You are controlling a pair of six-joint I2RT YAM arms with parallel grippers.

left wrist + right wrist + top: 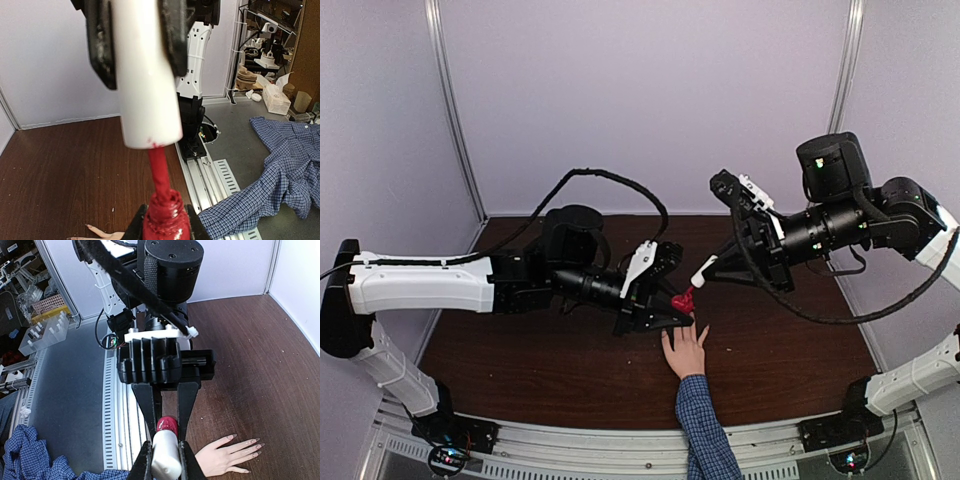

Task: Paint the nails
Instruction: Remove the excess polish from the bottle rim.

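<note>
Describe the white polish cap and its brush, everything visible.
The white cap is a smooth, plastic-looking cylinder, clamped between the right gripper's black fingers. A red smear marks its lower edge. From it a thin stem coated in red polish runs down into the open neck of the red bottle, which the left gripper holds above the brown table, just beyond the hand.

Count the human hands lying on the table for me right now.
1. A single hand lies flat on the brown table, fingers spread, just in front of the red polish bottle, with a blue checked sleeve running back to the near edge. No second hand shows.
</note>
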